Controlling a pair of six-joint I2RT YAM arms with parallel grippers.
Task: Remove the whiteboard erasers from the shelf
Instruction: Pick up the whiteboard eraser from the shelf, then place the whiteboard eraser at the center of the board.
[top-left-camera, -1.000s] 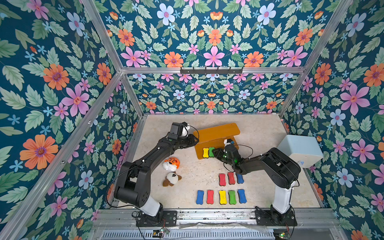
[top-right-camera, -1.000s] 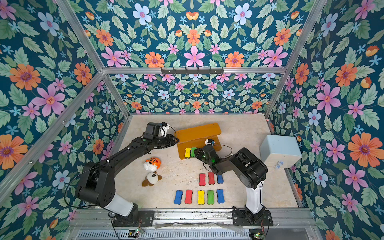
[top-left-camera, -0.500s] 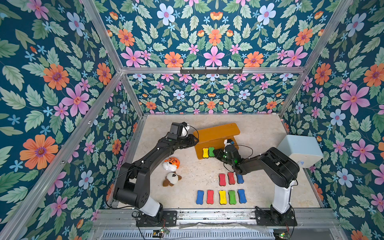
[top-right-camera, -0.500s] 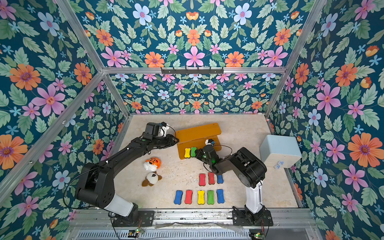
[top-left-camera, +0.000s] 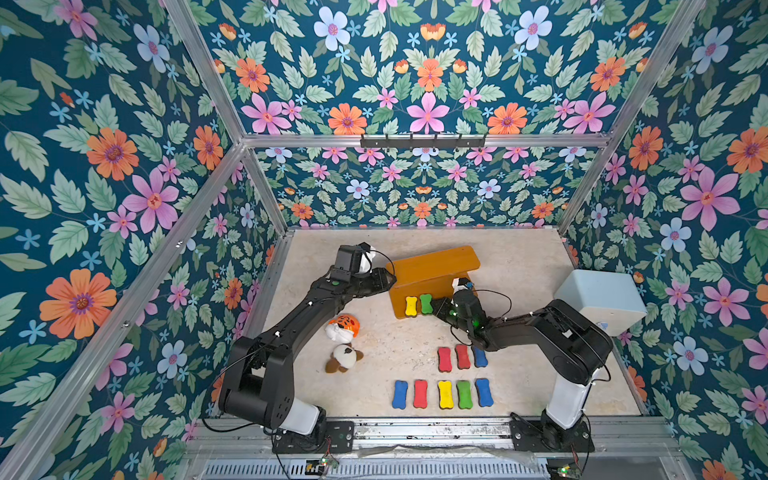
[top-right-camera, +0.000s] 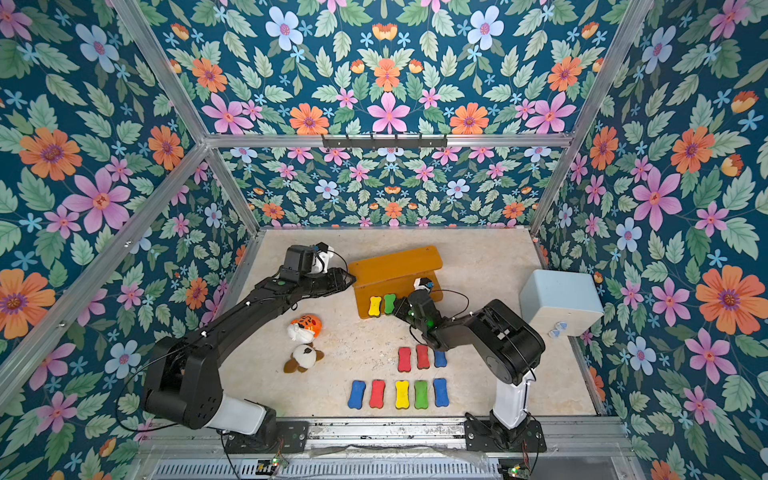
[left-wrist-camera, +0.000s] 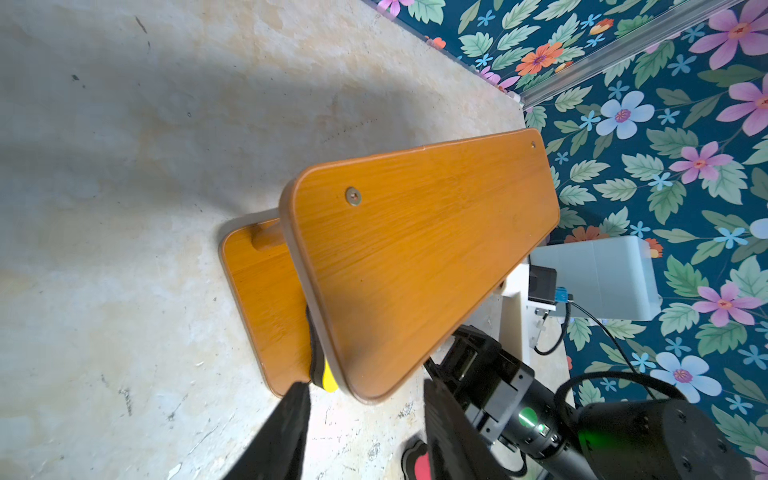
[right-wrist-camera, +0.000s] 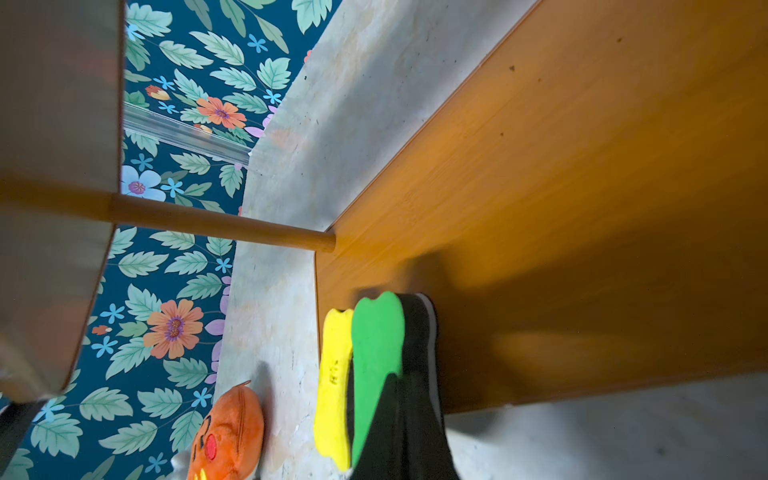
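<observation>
Walls: dark blue paper crowded with pink, orange and pale blue flowers on every side, with metal rails at the corners.
Bench (top-left-camera: 519, 266): pale, mottled like stone, and it carries everything listed here.
Shelf (top-left-camera: 432, 264): orange-brown, two glossy boards joined by dowels, standing towards the back of the bench; its upper board is bare.
On the shelf: two erasers lie at the front of the lower board. The yellow eraser (top-left-camera: 410, 306) is on the left arm's side and the green eraser (top-left-camera: 425, 303) is close beside it.
Right arm (top-left-camera: 540, 328): stretched low across the bench to the front of the lower board.
Right jaws: clenched on the near end of the green eraser. In the wrist view one black finger (right-wrist-camera: 384, 415) lies against its green face, the other against the dark felt side.
Left arm (top-left-camera: 316, 307): reaches to the shelf's left end.
Left jaws: parted with nothing between them. One finger (left-wrist-camera: 286, 432) is close to the yellow eraser's corner.
Row of five erasers (top-left-camera: 444, 394): blue, red, yellow, green, blue, lined up near the bench's front edge.
Row of three erasers (top-left-camera: 462, 356): red, red, blue, between the five and the shelf, the blue one partly under the right arm.
Plush toys: an orange tiger (top-left-camera: 345, 326) and a brown-and-white dog (top-left-camera: 344, 357) lie together beside the left arm.
Pale blue box (top-left-camera: 598, 299): at the right edge, well apart from the shelf.
</observation>
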